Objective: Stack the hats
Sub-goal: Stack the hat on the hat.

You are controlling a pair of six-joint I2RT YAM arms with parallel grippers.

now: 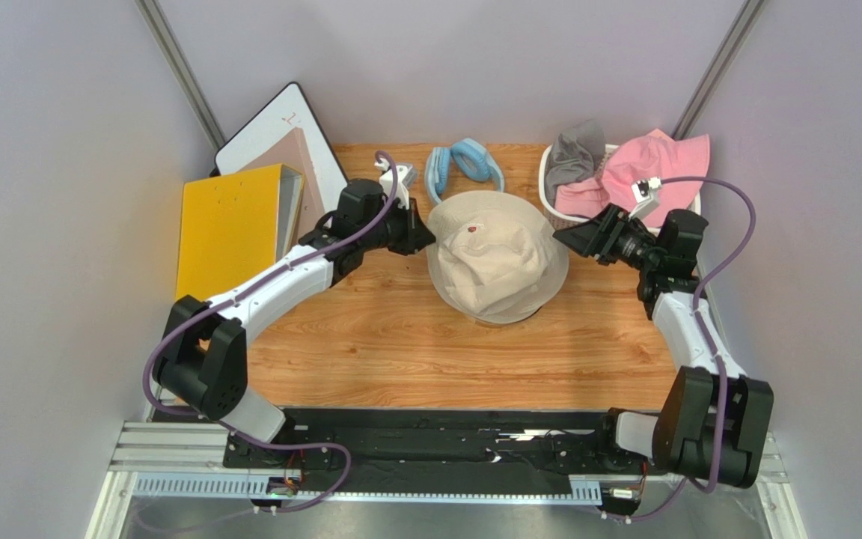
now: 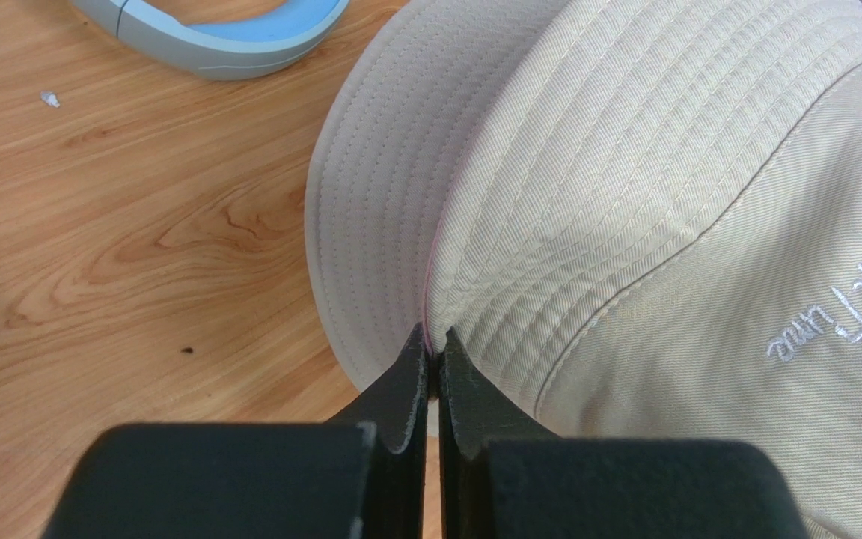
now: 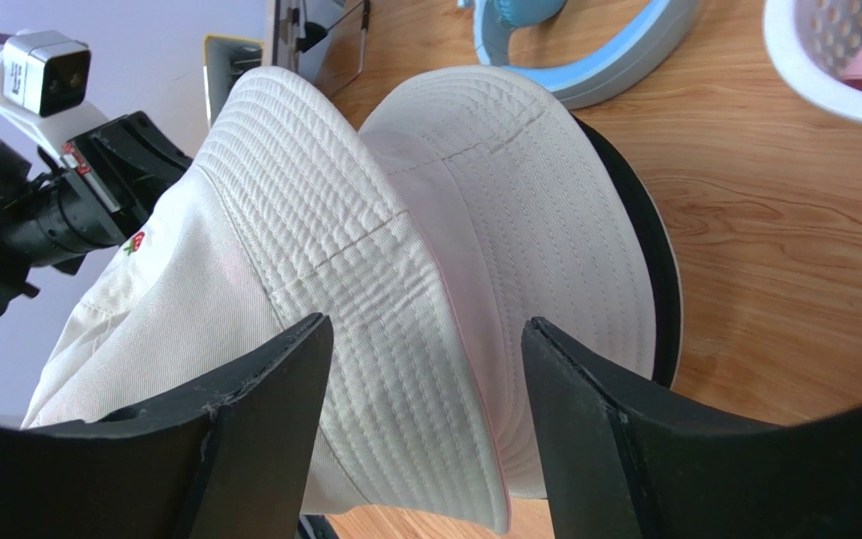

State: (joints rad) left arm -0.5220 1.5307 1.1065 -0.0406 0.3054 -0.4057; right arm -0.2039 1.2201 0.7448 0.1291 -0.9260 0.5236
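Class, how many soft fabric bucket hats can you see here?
5: beige fabric hat mid-table, another pale hat and black hat's brim beneath it, grey hat and pink hat in white basket, back right. Others may be hidden.

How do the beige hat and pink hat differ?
The beige hat sits mid-table, its brim pinched by the left claw; the pink hat lies crumpled in the white basket at the back, untouched. The beige hat covers another pale hat and a black hat; the pink hat lies beside a grey hat. Both are soft and brimmed.
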